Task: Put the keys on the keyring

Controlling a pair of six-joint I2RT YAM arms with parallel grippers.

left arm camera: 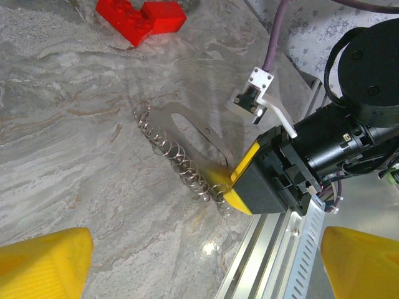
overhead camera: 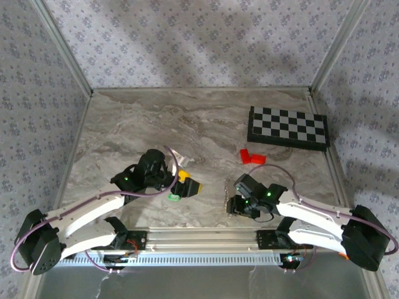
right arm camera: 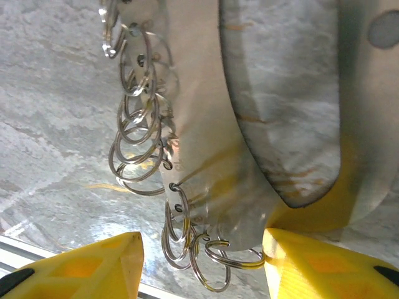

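Note:
The keyring [right arm camera: 140, 143] is a row of silver split rings hung through holes in a thin curved metal strip lying on the marble table. My right gripper [right arm camera: 199, 249] is open around the strip's near end. Its right fingertip [right arm camera: 312, 261] touches the strip's edge, and its left one stands a little apart from the rings. From the left wrist, the keyring [left arm camera: 174, 152] runs diagonally into the right gripper [left arm camera: 249, 187]. My left gripper [left arm camera: 206, 249] is wide open with nothing between its fingers. Seen from above, a tiny green key [overhead camera: 174, 197] lies beside the left gripper [overhead camera: 184, 187], left of the keyring [overhead camera: 225, 193].
Two red bricks [overhead camera: 252, 157] lie behind the right gripper, and they also show at the top of the left wrist view [left arm camera: 140, 18]. A checkerboard [overhead camera: 288, 127] sits at the back right. The aluminium rail [overhead camera: 199, 237] runs along the near table edge.

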